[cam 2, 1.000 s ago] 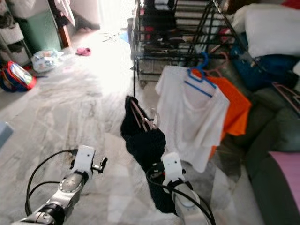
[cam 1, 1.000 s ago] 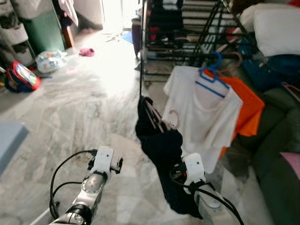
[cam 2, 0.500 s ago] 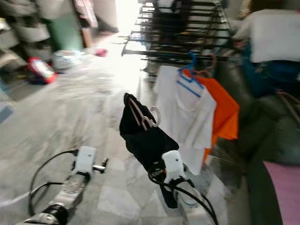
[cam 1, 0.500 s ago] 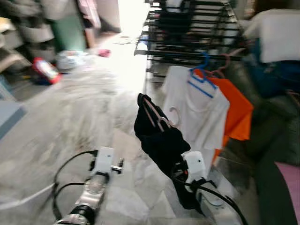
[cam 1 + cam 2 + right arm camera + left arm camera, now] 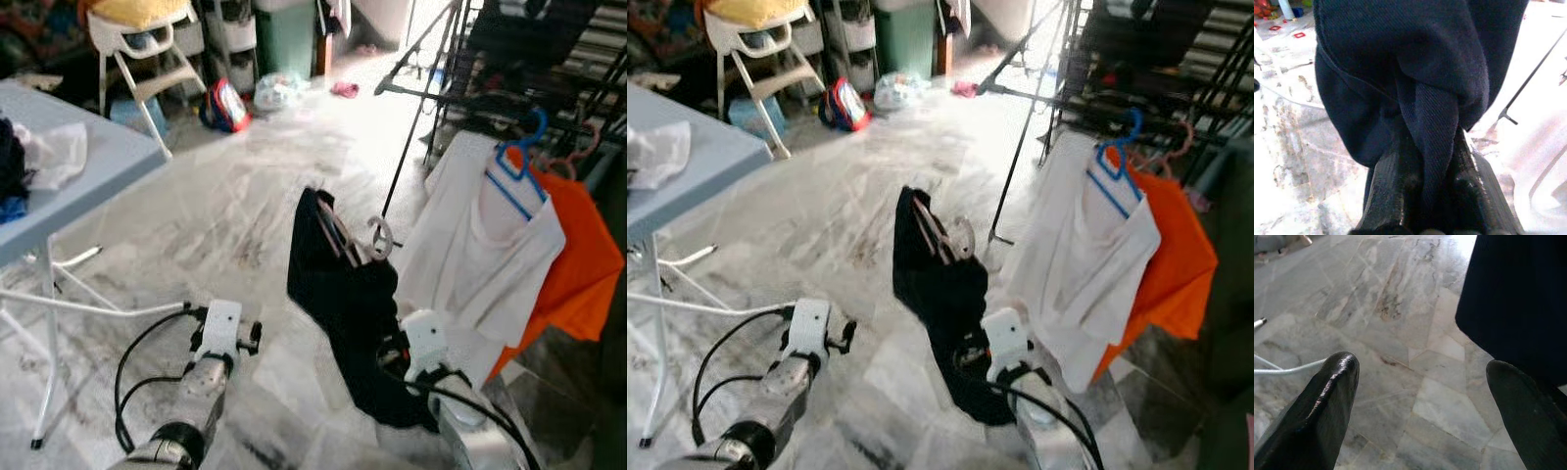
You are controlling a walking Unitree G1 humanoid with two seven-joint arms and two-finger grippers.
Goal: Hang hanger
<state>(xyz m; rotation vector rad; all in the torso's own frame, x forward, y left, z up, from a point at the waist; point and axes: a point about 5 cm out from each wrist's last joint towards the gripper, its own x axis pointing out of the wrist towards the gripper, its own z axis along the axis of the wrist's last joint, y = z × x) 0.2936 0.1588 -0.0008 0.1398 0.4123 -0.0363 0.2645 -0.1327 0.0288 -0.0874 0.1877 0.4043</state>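
Observation:
A dark navy garment [image 5: 343, 294] hangs on a pale pink hanger whose hook [image 5: 380, 236] sticks up above it. My right gripper [image 5: 1425, 166] is shut on a fold of the garment's cloth and holds it up over the floor. The fingers are buried in the fabric. To the garment's left and lower down, my left gripper [image 5: 1420, 382] is open over the marble floor with nothing between its fingers. A black drying rack [image 5: 509, 59] stands at the back right. From it hang a white T-shirt [image 5: 480, 245] on a blue hanger [image 5: 514, 162] and an orange garment [image 5: 578, 259].
A grey-blue table [image 5: 88, 162] with crumpled clothes [image 5: 49, 157] on it stands at the left. A white metal leg runs under the table. Further back are a white chair [image 5: 137, 49], a red and blue bag [image 5: 227, 103] and a green bin [image 5: 284, 39].
The camera has swung, bringing the table and chair into view on the left. The right gripper still holds the navy garment, and the left gripper stays open.

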